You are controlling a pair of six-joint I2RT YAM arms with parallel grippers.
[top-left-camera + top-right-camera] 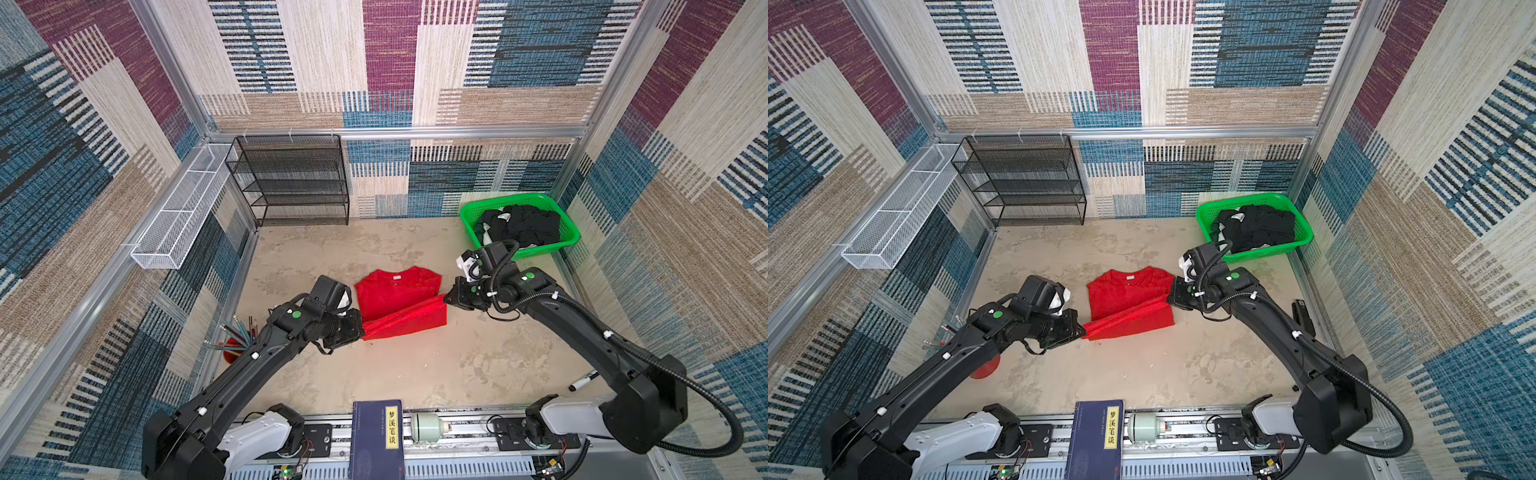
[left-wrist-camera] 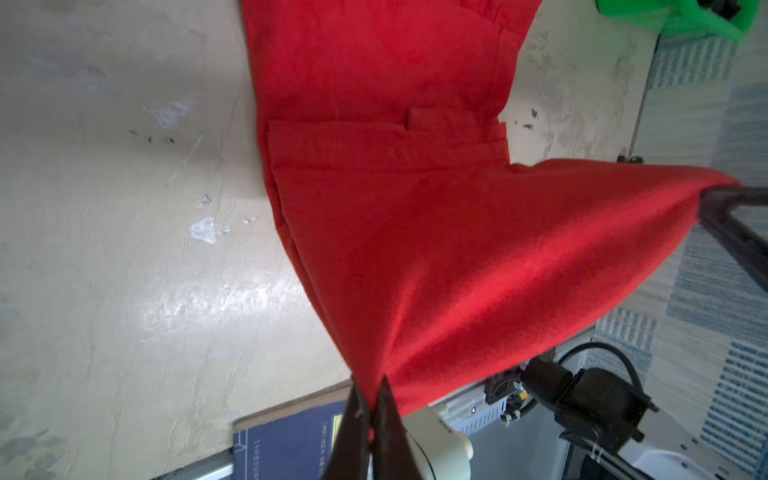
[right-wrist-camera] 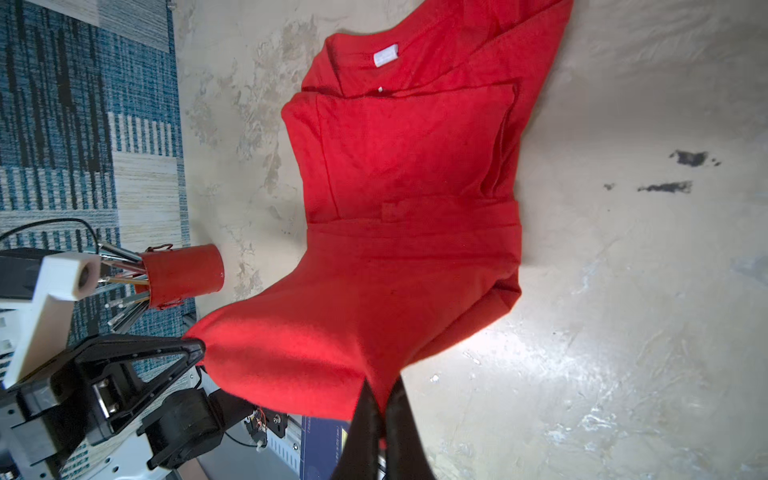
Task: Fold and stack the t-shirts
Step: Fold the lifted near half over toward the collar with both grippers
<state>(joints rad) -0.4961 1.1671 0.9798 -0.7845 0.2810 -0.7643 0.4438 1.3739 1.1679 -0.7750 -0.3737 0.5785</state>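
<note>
Well, the left gripper (image 1: 363, 332) is clamped on 1 lower corner of the red t-shirt (image 1: 395, 293), the right gripper (image 1: 446, 298) on the other. Black t-shirts (image 1: 521, 226) lie in the green basket (image 1: 567, 233).

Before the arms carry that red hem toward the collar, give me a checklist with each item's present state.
1. left gripper shut on one hem corner of the red t-shirt: ok.
2. right gripper shut on the opposite hem corner: ok.
3. Hem lifted off the table, stretched between both grippers: ok.
4. Collar half lying on the table, neck tag showing: ok.
5. black t-shirts in the green basket, apart from the red one: ok.
6. Both cloth layers caught in each grip: cannot tell.
</note>
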